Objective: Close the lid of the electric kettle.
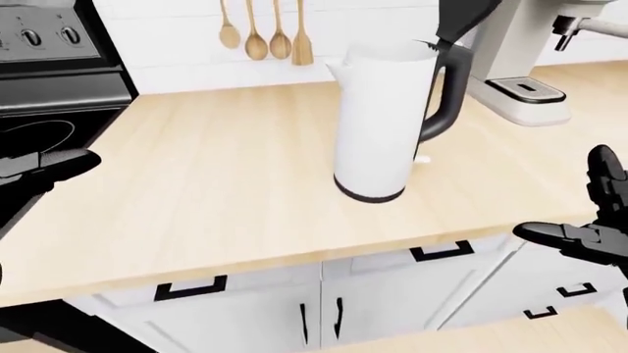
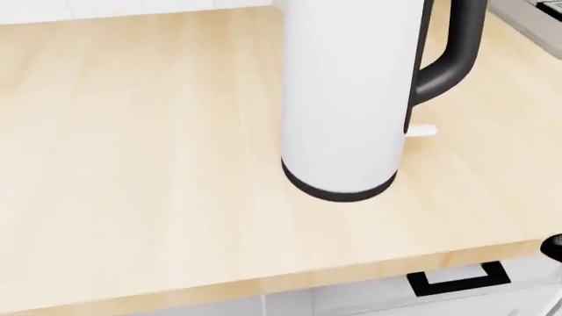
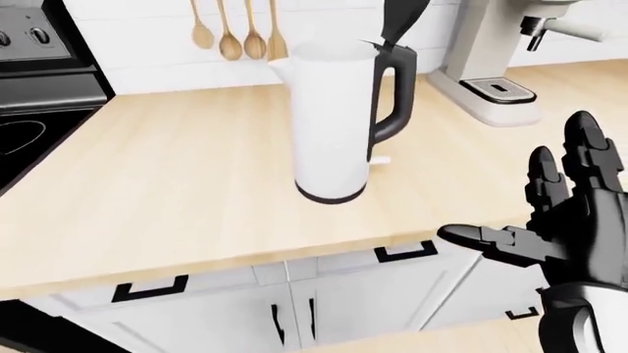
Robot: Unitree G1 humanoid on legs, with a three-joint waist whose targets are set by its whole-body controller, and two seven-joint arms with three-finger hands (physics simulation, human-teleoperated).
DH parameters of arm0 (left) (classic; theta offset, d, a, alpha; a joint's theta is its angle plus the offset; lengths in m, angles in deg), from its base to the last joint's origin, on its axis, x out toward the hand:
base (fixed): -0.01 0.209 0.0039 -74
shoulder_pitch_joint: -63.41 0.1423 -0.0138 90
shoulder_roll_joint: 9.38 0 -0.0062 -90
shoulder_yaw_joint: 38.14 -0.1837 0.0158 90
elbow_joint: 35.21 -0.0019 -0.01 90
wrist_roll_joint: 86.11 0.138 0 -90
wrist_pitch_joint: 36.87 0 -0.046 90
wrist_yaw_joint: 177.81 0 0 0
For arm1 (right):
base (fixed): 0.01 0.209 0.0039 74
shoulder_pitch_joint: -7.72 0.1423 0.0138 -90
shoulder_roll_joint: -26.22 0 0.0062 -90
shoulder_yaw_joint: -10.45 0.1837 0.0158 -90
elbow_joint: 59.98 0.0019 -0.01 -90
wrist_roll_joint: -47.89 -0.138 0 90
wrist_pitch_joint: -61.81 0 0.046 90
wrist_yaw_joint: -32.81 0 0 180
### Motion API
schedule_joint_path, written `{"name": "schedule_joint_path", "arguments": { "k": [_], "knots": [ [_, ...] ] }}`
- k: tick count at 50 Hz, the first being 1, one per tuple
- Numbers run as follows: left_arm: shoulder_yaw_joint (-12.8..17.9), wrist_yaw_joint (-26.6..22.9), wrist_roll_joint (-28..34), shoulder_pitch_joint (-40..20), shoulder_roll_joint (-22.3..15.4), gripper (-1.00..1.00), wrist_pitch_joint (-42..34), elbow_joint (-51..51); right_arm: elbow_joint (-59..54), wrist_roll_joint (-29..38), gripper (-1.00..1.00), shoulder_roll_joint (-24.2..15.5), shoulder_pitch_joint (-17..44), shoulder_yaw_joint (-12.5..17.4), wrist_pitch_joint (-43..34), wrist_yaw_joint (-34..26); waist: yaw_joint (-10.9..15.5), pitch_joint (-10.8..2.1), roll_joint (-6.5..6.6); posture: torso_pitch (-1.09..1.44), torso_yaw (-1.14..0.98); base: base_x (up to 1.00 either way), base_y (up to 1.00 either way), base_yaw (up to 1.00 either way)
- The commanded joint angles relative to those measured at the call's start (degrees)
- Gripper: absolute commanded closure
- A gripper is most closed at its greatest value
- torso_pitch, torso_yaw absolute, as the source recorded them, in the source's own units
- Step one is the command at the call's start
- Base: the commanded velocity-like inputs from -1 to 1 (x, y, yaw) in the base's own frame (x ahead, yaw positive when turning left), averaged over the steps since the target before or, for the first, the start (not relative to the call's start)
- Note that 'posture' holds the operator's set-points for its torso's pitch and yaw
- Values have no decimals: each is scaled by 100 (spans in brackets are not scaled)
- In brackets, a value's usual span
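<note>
A tall white electric kettle point(image 1: 380, 121) with a black handle and black base ring stands on the light wood counter point(image 1: 216, 191). Its black lid point(image 1: 461, 22) stands tilted up and open above the handle. My right hand point(image 3: 559, 213) is open, fingers spread, low at the right, well apart from the kettle and at the counter edge. My left hand point(image 1: 44, 168) is open at the left edge, over the counter's left end, far from the kettle. The head view shows only the kettle's lower body point(image 2: 347, 99).
A white coffee machine point(image 1: 530, 51) stands at the top right. Wooden spoons point(image 1: 263, 33) hang on the white wall. A black stove point(image 1: 49, 81) is at the left. White cabinet doors and drawers with black handles point(image 1: 324, 309) lie under the counter.
</note>
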Motion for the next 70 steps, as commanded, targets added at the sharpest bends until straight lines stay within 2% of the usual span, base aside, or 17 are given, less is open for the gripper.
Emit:
{"name": "schedule_joint_path", "arguments": {
  "k": [1,16,23,31,44,50,57,63,70],
  "knots": [
    [67,-25,27,-108,-114,-100,176,95,165,-23,-100,-88,104,50,136,3,-2,-96,4,-23,0,0,0,0],
    [114,22,-38,-133,-164,-100,119,119,85,28,-100,-78,97,5,236,-13,2,-846,13,-38,0,0,0,0],
    [106,54,-82,-149,-165,-100,106,115,84,11,-100,-94,117,5,219,0,38,-1087,14,-44,0,0,0,0],
    [69,57,-72,-117,-174,-100,236,110,152,-15,-100,-94,135,-16,151,45,65,-1164,14,-44,0,0,0,0],
    [51,-44,84,-131,-142,-100,228,115,101,44,-100,-63,121,-75,230,33,69,-1182,22,-44,0,0,0,0],
    [23,-123,272,-96,-124,-100,251,149,158,37,-100,-36,107,-67,199,37,69,-1266,24,-49,0,0,0,0],
    [123,-70,88,-130,-98,-100,183,185,87,91,-100,-19,94,-104,282,10,65,-1377,26,-52,0,0,0,0],
    [101,-34,52,-134,-117,-100,222,149,142,28,-100,-57,131,-36,182,27,74,-1396,27,-52,0,0,0,0],
    [54,-42,103,-123,-117,-100,277,124,68,78,-100,-37,100,-91,302,13,84,-1391,22,-52,0,0,0,0]
  ]
}}
